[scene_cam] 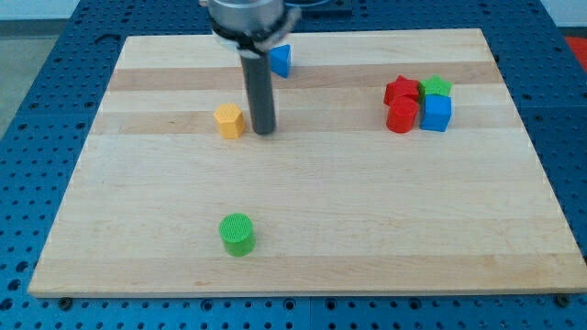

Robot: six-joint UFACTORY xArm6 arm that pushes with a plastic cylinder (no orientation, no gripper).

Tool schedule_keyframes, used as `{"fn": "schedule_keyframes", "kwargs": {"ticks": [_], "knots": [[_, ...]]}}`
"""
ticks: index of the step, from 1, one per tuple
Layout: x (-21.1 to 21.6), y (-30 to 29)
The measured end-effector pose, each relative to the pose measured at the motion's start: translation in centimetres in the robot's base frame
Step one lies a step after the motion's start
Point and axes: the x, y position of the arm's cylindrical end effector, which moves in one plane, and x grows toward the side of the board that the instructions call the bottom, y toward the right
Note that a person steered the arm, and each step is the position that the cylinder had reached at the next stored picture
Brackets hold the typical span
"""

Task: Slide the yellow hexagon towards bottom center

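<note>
The yellow hexagon lies on the wooden board, left of centre in the upper half. My tip stands just to the hexagon's right, a small gap away. The rod rises straight toward the view's top and partly covers the blue block behind it.
A green cylinder sits near the bottom, left of centre. At the upper right a cluster holds a red star, a red cylinder, a green star and a blue cube. Blue pegboard surrounds the board.
</note>
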Motion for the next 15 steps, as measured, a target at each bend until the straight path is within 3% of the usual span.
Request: {"fn": "schedule_keyframes", "kwargs": {"ticks": [1, 3, 5, 6, 7, 8, 10, 11, 12, 14, 15], "knots": [[1.8, 2.0], [-5.5, 1.6], [-7.2, -2.2], [-5.6, -3.8], [-0.5, -3.5], [1.3, -1.4], [-5.7, -3.1], [-6.1, -7.5], [-4.6, -9.0], [2.2, -5.0], [2.3, -5.0]]}}
